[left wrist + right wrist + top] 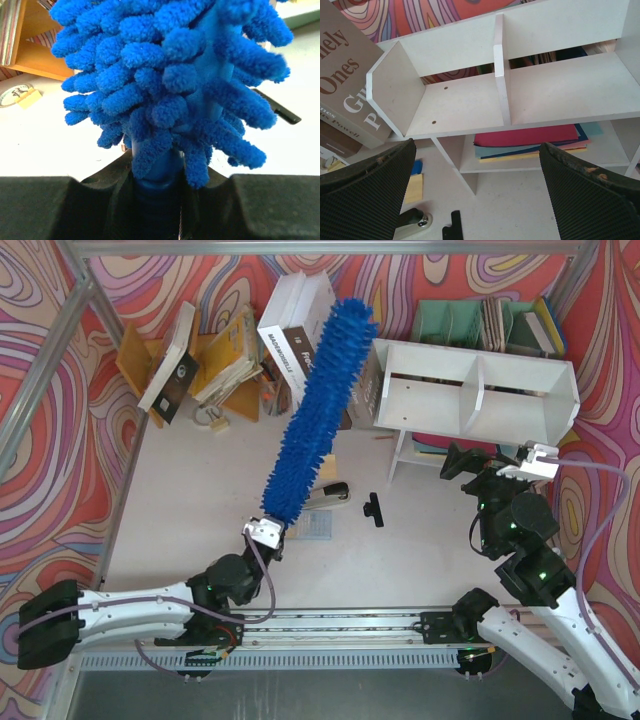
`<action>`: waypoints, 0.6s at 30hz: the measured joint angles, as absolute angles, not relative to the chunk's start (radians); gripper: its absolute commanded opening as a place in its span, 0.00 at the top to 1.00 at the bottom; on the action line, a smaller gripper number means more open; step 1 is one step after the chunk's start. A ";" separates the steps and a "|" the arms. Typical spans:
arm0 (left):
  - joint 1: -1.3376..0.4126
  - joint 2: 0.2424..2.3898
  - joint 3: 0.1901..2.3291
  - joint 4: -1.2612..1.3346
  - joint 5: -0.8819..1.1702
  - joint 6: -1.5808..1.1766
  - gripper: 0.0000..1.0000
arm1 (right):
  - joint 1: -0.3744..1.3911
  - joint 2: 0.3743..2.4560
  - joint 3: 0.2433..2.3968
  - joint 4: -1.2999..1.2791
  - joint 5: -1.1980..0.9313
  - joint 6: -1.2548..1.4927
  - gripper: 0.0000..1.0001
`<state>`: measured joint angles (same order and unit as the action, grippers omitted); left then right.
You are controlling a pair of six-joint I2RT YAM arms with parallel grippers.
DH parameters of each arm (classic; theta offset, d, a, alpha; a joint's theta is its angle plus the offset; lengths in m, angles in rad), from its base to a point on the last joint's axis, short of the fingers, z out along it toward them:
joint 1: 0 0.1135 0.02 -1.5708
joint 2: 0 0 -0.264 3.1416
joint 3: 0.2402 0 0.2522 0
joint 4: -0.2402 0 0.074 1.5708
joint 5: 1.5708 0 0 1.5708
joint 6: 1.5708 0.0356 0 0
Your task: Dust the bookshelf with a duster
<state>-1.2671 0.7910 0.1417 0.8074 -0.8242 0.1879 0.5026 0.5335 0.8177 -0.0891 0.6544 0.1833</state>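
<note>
Left end effector (264, 530) pinches 1 duster (318, 410) while right end effector (498, 462) hangs spread before 1 bookshelf (430, 400) of 2 compartments.

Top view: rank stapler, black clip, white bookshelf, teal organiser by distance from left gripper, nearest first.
1. stapler, just right
2. black clip, further right
3. bookshelf, far right
4. teal organiser, back right, behind shelf
</note>
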 measured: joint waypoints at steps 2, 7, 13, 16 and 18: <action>-1.253 0.794 0.142 0.768 -0.800 0.184 1.00 | 0.503 0.533 0.818 -0.089 0.654 0.183 0.01; -1.219 0.849 0.141 0.706 -0.755 0.145 1.00 | 0.503 0.533 0.818 -0.089 0.654 0.183 0.01; -1.210 0.993 0.131 0.698 -0.699 0.079 1.00 | 0.503 0.533 0.818 -0.089 0.654 0.183 0.01; -1.210 1.072 0.132 0.708 -0.678 0.064 1.00 | 0.503 0.533 0.818 -0.089 0.654 0.183 0.01; -1.210 1.111 0.133 0.712 -0.669 0.064 1.00 | 0.503 0.533 0.818 -0.089 0.654 0.183 0.01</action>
